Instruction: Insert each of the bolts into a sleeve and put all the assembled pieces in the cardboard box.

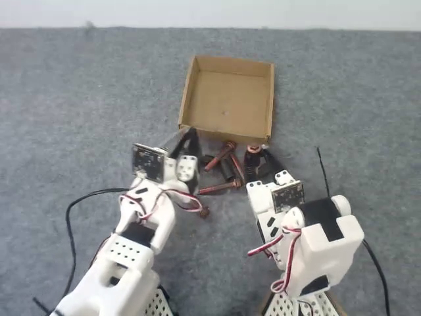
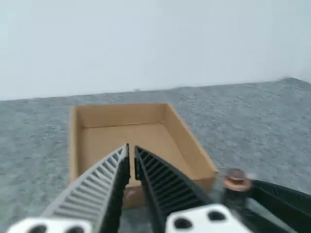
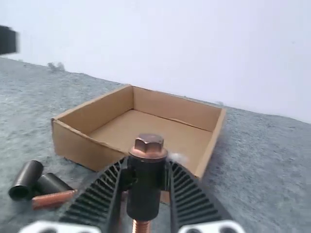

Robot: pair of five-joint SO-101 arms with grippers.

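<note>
Right jaws clamp bolt (image 3: 148, 145) in sleeve (image 3: 145, 187).
We judge it stiff, heavyish, slick, so we'd hold mid-sleeve. Left jaws closed, empty.

Right claw (image 3: 146, 167) grips sleeved bolt (image 3: 145, 187) (upright) before cardboard box (image 3: 77, 141).
</note>
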